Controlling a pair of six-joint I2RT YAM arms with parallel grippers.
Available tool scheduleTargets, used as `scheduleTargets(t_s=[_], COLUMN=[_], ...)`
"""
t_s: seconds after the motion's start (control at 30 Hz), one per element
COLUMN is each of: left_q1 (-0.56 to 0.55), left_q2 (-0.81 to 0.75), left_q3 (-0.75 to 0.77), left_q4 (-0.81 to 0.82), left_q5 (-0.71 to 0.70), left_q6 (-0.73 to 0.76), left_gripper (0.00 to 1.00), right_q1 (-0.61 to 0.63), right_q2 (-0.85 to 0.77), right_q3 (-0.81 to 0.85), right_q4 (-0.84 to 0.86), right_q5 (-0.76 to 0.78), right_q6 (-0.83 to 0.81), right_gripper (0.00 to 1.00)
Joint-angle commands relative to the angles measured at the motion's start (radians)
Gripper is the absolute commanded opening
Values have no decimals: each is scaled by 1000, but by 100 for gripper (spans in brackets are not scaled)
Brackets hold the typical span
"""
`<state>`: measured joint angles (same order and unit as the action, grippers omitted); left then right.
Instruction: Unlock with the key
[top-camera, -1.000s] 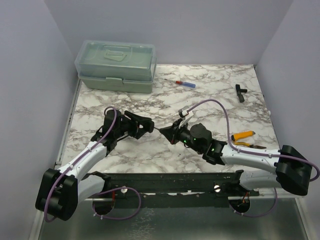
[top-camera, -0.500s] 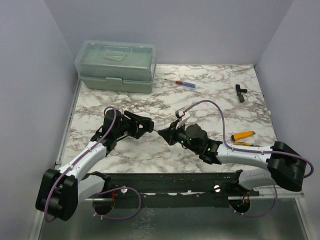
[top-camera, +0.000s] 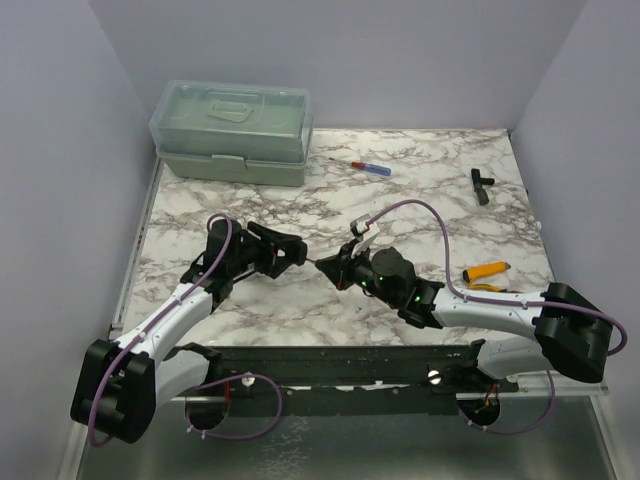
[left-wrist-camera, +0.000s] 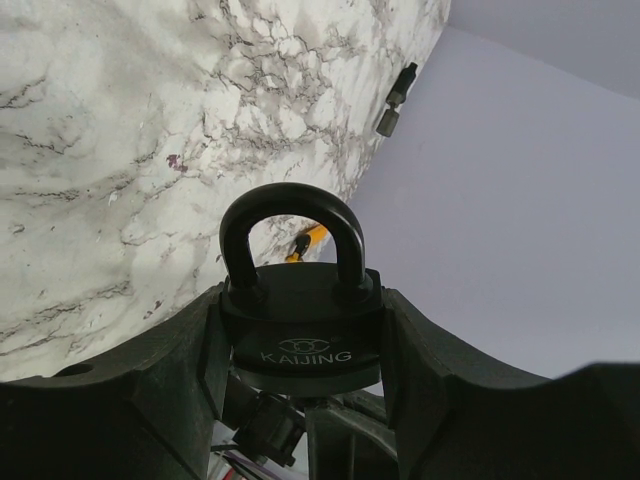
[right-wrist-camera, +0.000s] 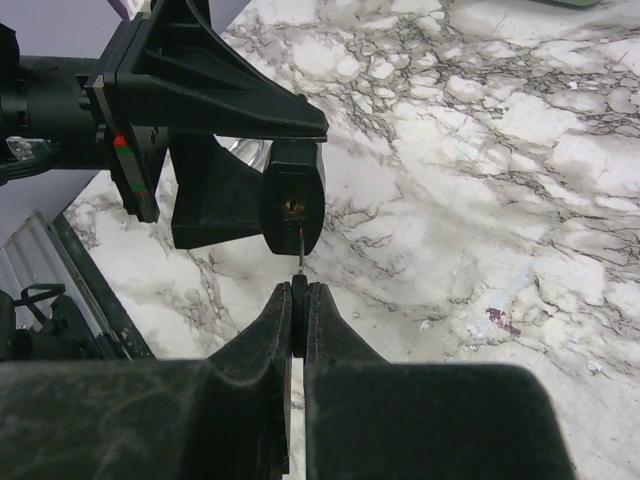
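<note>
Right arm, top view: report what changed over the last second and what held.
The right tool, shut on the key, edged left toward the padlock held in the left tool, and its elbow and shoulder swung left with it. The key tip is now close to the keyhole. The left tool, padlock, toolbox and screwdriver stayed put.

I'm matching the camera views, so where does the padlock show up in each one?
Top external: padlock left of centre, in the left end effector.
Left wrist: padlock lower centre, shackle up.
Right wrist: padlock upper left, keyhole showing.
Shared: marble table.
</note>
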<state>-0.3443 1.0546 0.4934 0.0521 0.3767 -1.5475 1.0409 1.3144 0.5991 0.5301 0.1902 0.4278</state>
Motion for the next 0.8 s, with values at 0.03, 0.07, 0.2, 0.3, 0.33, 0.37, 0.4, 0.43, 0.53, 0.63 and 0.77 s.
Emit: scheduleTargets(t_s=[0.03, 0.07, 0.2, 0.3, 0.33, 0.37, 0.4, 0.43, 0.53, 0.63, 0.77], left_q1=[1, 0, 0, 1, 0, 0, 1, 1, 0, 1, 1], left_q2=[-29, -30, -31, -32, -33, -33, -35, -37, -43, -43, -44], left_q3=[23, 21, 18, 19, 19, 19, 19, 20, 18, 9, 5], left_q4=[18, 18, 18, 20, 20, 19, 20, 19, 19, 20, 20], left_q5=[27, 27, 27, 31, 31, 32, 33, 33, 34, 36, 36], left_q6=[-15, -17, -17, -18, -18, -19, -21, -21, -19, -21, -21], left_gripper=[0, 0, 0, 0, 0, 0, 0, 0, 0, 0, 0], right_q1=[7, 7, 7, 8, 7, 7, 7, 7, 7, 8, 7], right_q2=[-25, -28, -32, -21, -15, -10, -6, -2, 7, 13, 17], right_q3=[28, 27, 24, 28, 30, 31, 31, 31, 35, 43, 49], right_q4=[-3, -4, -2, 3, 6, 11, 16, 21, 29, 31, 36], right_q5=[11, 11, 18, 17, 16, 15, 15, 15, 14, 12, 14], right_q6=[-13, -14, -13, -14, -15, -15, -15, -15, -15, -18, -21], right_gripper=[1, 1, 1, 1, 1, 1, 0, 1, 1, 1, 1])
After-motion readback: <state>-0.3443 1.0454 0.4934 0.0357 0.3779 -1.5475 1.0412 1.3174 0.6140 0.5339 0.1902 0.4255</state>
